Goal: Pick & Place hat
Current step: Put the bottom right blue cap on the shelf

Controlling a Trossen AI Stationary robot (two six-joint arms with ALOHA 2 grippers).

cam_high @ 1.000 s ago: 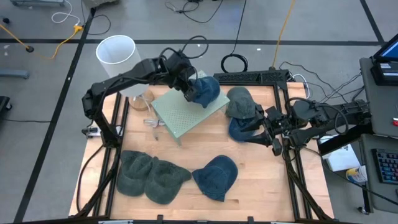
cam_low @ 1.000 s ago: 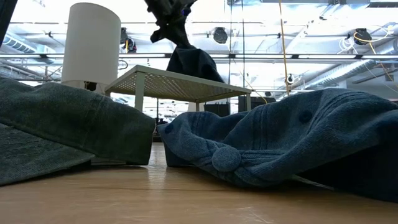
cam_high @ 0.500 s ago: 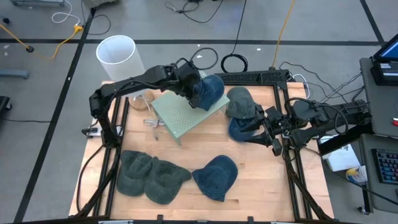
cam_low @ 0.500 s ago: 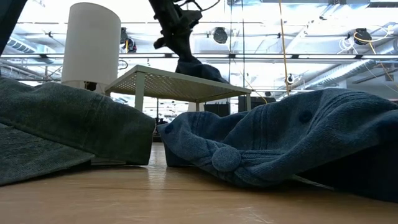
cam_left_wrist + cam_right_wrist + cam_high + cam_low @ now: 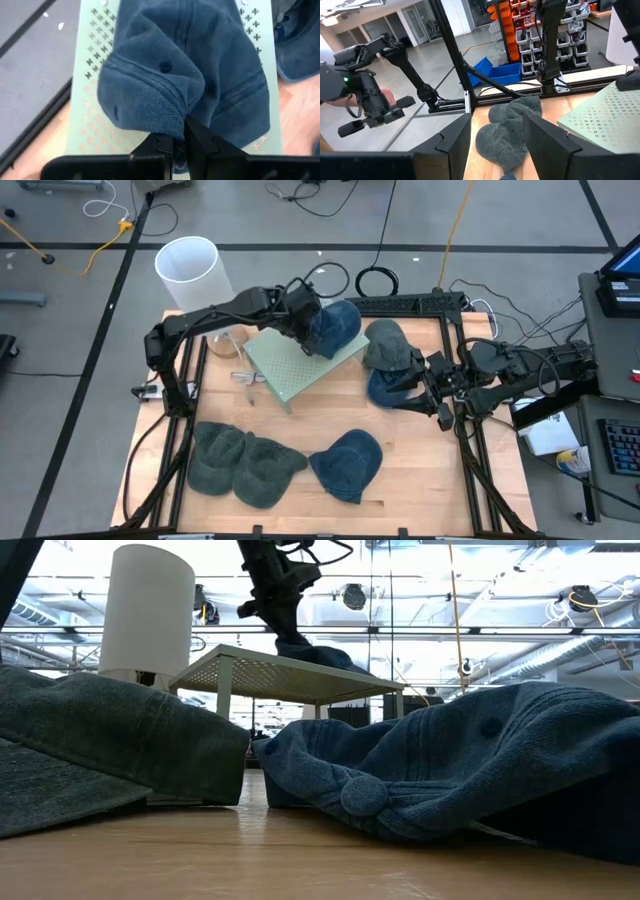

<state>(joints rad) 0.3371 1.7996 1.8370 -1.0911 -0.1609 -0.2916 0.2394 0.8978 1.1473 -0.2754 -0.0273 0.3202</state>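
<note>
A blue denim hat [image 5: 337, 327] lies on a pale green perforated stand [image 5: 290, 368] at the far middle of the table. In the low view the hat [image 5: 322, 654] shows as a low heap on the stand top [image 5: 290, 675]. My left gripper [image 5: 306, 321] is at the hat's left side, shut on it; the left wrist view shows the hat [image 5: 185, 65] spread over the stand just beyond the gripper [image 5: 180, 142]. My right gripper [image 5: 428, 383] waits open at the table's right edge, beside a grey hat [image 5: 386, 345]. My left gripper pinches a bunched fold at the hat's edge [image 5: 174, 125] between its two fingers. The fingers come slanting down from the table's left. The hat's crown rests on the stand top, slumped, with its far side hanging a little over the stand's edge.
A grey hat and a blue hat [image 5: 393, 390] lie together at the right. Two grey-green hats [image 5: 240, 462] and another blue hat [image 5: 348, 464] lie along the near edge. A white cylinder [image 5: 187, 265] stands beyond the far left corner.
My left gripper has moved down and a little toward the table's right, still shut on the hat. The hat, which hung clear above the stand a second ago, has come down onto the stand top and slumped there.
</note>
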